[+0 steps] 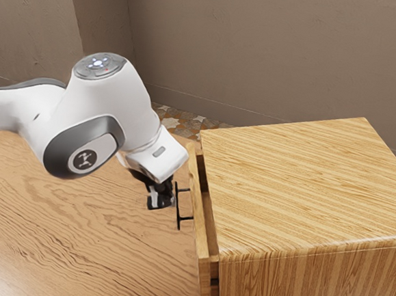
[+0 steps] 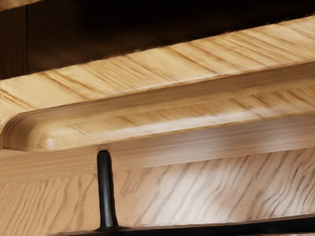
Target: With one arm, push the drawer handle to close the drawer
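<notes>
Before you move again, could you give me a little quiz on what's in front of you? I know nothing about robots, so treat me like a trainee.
1. True or false: the drawer stands partly open.

2. What colour is the handle?
A) white
B) black
C) red

3. Fill in the blank: my gripper is beside the handle; to close the drawer, I would likely need to push toward the ____.

Key:
1. True; a dark gap shows behind its front.
2. B
3. cabinet
</notes>
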{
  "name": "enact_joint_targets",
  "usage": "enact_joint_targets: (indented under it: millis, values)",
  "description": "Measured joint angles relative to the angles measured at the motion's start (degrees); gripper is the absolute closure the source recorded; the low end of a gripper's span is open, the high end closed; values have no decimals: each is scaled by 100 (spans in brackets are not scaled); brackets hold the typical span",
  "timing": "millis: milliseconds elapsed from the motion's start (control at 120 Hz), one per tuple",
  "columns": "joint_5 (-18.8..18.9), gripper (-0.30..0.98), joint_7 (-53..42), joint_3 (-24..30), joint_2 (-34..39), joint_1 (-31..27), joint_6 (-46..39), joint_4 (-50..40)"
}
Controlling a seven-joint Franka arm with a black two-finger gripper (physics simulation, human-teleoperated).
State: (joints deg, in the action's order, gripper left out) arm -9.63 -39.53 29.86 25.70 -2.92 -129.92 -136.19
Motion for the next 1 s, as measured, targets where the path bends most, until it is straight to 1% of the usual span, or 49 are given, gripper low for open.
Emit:
enact_joint_targets:
  millis: [183,367,467,592,667,733,792,842,867,900,958,1000]
  values:
    - [20,79,106,120,-355,-28,-116,245]
    - [89,79,187,168,-511,-37,-238,358]
    - [64,79,229,255,-234,-258,-277,289]
    - [-176,79,311,229,332,-451,-287,-5]
    - [-253,79,435,-75,515,-483,-161,-39]
    - [-260,79,699,-581,545,-451,51,21]
    - [-124,79,1155,-1023,393,-420,332,278]
    - [66,78,1661,-1236,104,-393,668,703]
    - [195,74,1926,-1332,-63,-345,870,960]
    - [346,66,2290,-1607,-298,-244,1163,1347]
    - [515,53,2924,-2217,-757,-10,1709,2013]
    - [588,44,3449,-2676,-957,275,2049,2282]
